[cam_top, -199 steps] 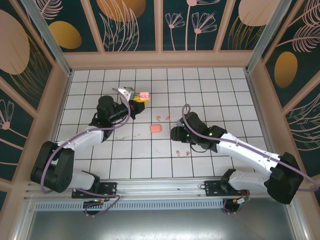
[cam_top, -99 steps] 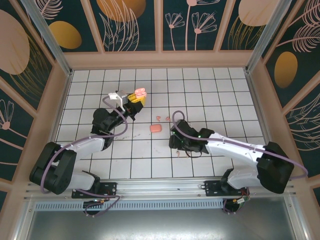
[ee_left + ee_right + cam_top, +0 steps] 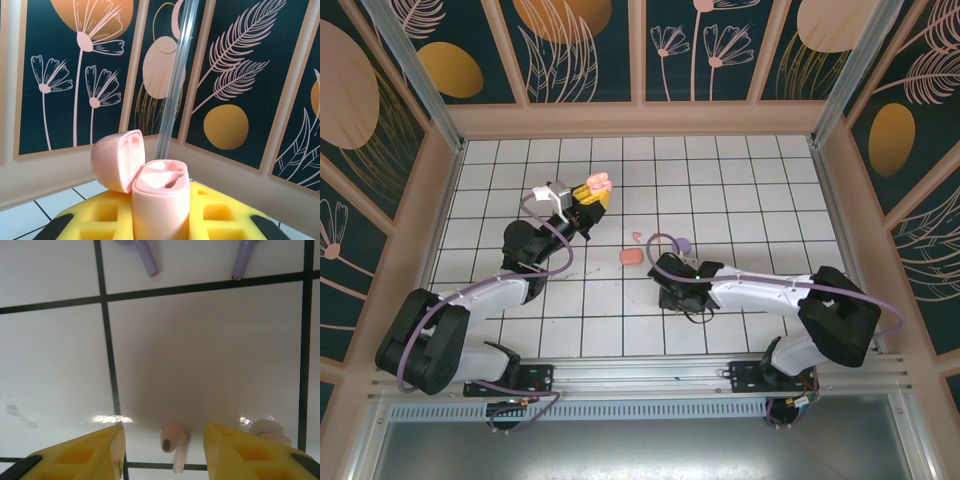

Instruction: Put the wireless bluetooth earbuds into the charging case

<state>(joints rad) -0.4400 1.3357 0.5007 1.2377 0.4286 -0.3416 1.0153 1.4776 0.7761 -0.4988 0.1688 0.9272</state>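
Observation:
My left gripper (image 3: 592, 196) is shut on a pale pink charging case (image 3: 160, 200) and holds it upright above the table. The case's lid (image 3: 117, 160) is swung open and both sockets are bare. My right gripper (image 3: 165, 452) is down at the tiles, open. Its yellow fingers (image 3: 85, 455) stand on either side of a pale pink earbud (image 3: 173, 440) without touching it. A second pale pink earbud (image 3: 270, 432) lies just outside the right-hand finger. Two purple earbuds (image 3: 145, 255) lie farther ahead. In the top view my right gripper (image 3: 678, 298) covers the pink pair.
A closed coral-red case (image 3: 631, 257) lies at mid-table, with a coral-red earbud (image 3: 637, 237) just behind it. A purple shape (image 3: 684, 245) shows beside the right arm's cable. Raised wooden walls (image 3: 640, 120) ring the white grid table.
My right arm has drawn slightly toward me and come down over the pale pink earbuds, its fingers narrowing. The left gripper, still holding the case, has shifted slightly back.

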